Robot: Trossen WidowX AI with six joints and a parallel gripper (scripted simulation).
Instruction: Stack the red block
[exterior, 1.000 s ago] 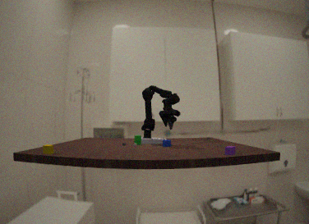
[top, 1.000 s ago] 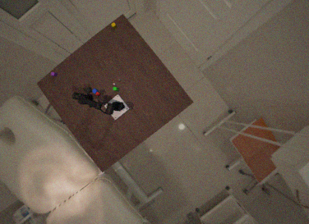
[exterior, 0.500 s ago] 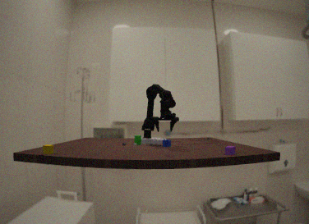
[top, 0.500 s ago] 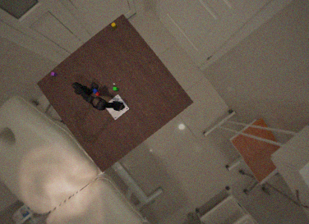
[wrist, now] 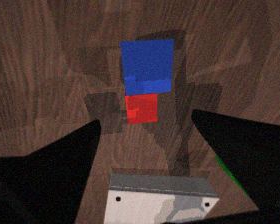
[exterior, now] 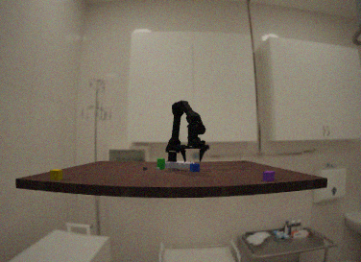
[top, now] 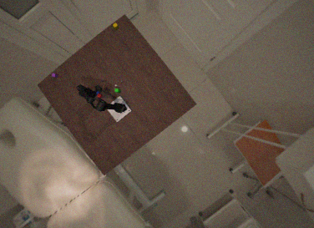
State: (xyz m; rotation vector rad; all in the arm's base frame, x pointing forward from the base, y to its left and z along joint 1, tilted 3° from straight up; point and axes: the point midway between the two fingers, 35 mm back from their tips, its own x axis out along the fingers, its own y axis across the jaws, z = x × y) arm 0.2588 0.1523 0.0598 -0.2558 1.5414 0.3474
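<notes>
A square brown wooden table [top: 138, 63] stands in a pale room with white wall cabinets [exterior: 192, 87] behind it. The black arm [exterior: 184, 128] rises from a white base plate [top: 120, 111] near the table's middle and bends forward and down over the blocks.

The gripper [wrist: 146, 137] is spread almost to its full width and holds nothing. In the wrist view its two dark fingers lie at the lower left and lower right of the frame, with bare wood between them.

The red block [wrist: 141, 108] rests on the table just beyond the gap between the fingers, apart from both. The blue block [wrist: 147, 66] lies directly past it, on the far side from the gripper, and the two appear to touch along one face, though the grain of the view leaves this uncertain.

The green tower [top: 117, 90] stands on the table to the right of the gripper in the top view, near the base plate. In the wrist view only a green sliver [wrist: 230, 172] shows at the right finger's edge.

A yellow block [top: 115, 25] sits at the far corner of the table and a purple block [top: 53, 75] at the left corner, both well apart from the arm.
</notes>
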